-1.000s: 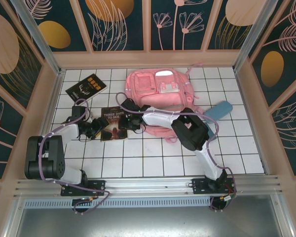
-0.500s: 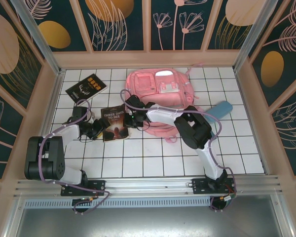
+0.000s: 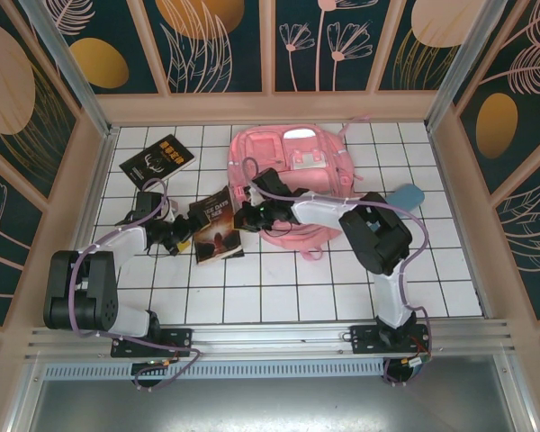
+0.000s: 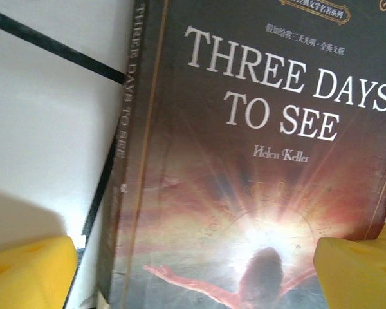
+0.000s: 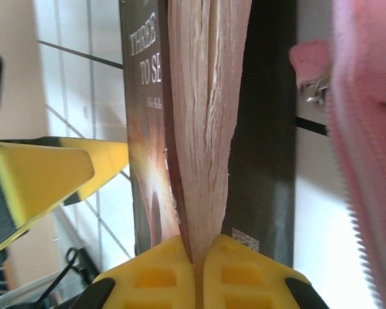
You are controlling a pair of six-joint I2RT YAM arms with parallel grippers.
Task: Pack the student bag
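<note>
Left gripper (image 3: pixel 180 237) low over the white tiled table (image 3: pixel 279 288), yellow fingers (image 4: pixel 26 273) spread wide either side of the view, gripping nothing, just off the spine side of the book (image 3: pixel 218 230) titled Three Days to See; right gripper (image 3: pixel 246 219) pinched tight on the opposite, page-edge side of that book, yellow pads (image 5: pixel 161 277) pressed together over a thin slice of it, book lying askew; just beyond, under the right arm's forward reach, the student bag (image 3: pixel 292 162), pink, flat on the tiles toward the back wall; black book (image 3: pixel 157 158) at far left, well apart; blue pencil case (image 3: pixel 407 195) just right of the bag
</note>
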